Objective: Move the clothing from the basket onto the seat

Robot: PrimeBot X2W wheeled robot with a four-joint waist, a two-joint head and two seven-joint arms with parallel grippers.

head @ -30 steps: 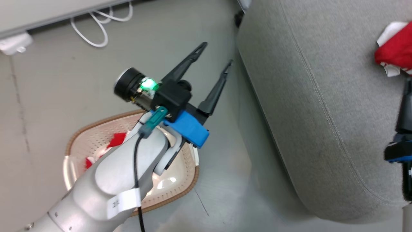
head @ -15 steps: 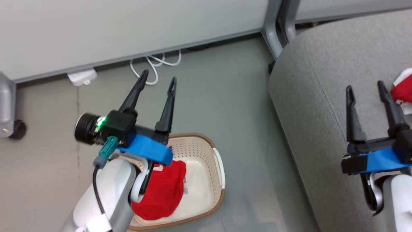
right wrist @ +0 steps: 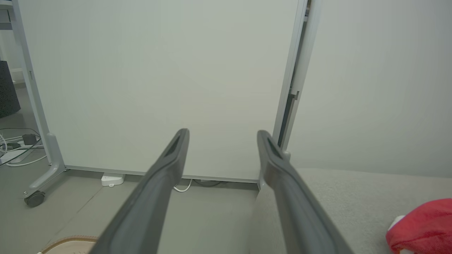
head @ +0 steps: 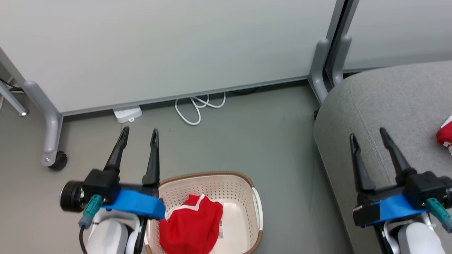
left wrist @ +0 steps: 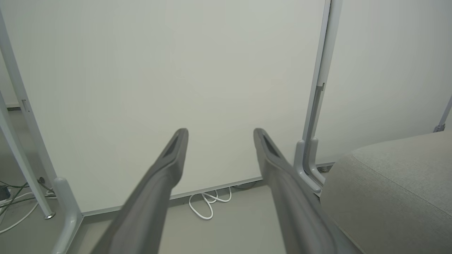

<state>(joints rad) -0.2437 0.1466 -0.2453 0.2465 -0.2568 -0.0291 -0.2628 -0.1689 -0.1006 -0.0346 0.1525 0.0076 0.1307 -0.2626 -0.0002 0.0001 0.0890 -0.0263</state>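
Note:
A red garment with white trim [head: 192, 227] lies crumpled in the cream perforated basket [head: 212, 183] on the floor at the bottom centre of the head view. A second red garment [head: 445, 135] [right wrist: 422, 227] rests on the grey seat [head: 399, 98] [left wrist: 395, 183] [right wrist: 335, 197] at the right. My left gripper [head: 138, 132] [left wrist: 219, 133] is open and empty, raised above the basket's left rim. My right gripper [head: 368, 135] [right wrist: 222, 134] is open and empty over the seat's left edge, left of the garment there.
A pale partition panel [head: 169, 46] on a grey wheeled frame [head: 53, 158] stands behind. A white coiled cable [head: 197, 106] and a white power brick [head: 128, 113] lie at its foot. A grey upright post [head: 325, 60] stands next to the seat's corner.
The head camera has tilted up and turned, so the whole picture shifted. Both arms have settled into a forward-pointing pose, jaws still open. The red garment in the basket is now uncovered.

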